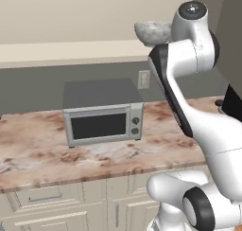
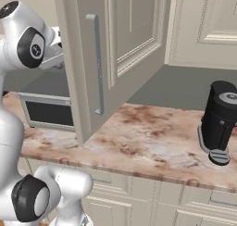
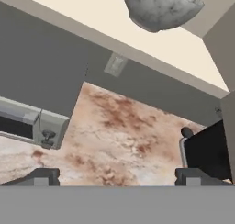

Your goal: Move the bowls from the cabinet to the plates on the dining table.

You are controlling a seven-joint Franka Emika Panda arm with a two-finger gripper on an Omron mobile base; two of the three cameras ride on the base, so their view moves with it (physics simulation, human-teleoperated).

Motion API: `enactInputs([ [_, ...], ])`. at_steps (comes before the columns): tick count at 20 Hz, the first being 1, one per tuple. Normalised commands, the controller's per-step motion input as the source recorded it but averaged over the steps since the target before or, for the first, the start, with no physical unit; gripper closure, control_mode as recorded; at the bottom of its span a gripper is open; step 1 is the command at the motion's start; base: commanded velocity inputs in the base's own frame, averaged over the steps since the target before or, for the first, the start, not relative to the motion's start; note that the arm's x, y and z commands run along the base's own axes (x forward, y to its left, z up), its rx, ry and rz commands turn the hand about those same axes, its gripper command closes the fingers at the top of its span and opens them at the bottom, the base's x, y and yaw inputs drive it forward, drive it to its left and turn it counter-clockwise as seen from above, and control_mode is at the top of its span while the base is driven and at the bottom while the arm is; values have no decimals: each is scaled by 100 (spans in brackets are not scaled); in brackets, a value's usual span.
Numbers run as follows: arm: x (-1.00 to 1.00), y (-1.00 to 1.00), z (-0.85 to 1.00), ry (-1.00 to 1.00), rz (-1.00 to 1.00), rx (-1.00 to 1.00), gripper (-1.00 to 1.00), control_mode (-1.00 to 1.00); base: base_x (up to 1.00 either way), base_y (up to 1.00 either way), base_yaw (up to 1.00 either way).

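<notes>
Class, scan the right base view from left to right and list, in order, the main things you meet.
Robot arm → microwave → open cabinet door with its bar handle → black coffee machine on the marble counter.

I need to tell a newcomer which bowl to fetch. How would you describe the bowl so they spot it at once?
Start at the marble counter with the microwave. Look up past the wall outlet to the pale cabinet ledge above. The bowl sits there by the robot's arm, round and mottled grey like stone, unlike the boxy appliances below.
</notes>
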Motion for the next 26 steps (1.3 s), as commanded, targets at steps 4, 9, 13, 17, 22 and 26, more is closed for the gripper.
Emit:
enactInputs([
  [4, 10, 0, 13, -2, 13, -15, -100, -100, 0, 0, 0],
  [9, 55, 0, 0, 0, 0, -13, -100, -100, 0, 0, 0],
  [13, 69, 0, 1, 0, 0, -11, -100, -100, 0, 0, 0],
  [17, 46, 0, 27, 0, 0, -8, -100, -100, 0, 0, 0],
  [22, 32, 0, 42, 0, 0, -5, -100, -100, 0, 0, 0],
  [26, 35, 0, 32, 0, 0, 0, -100, -100, 0, 0, 0],
])
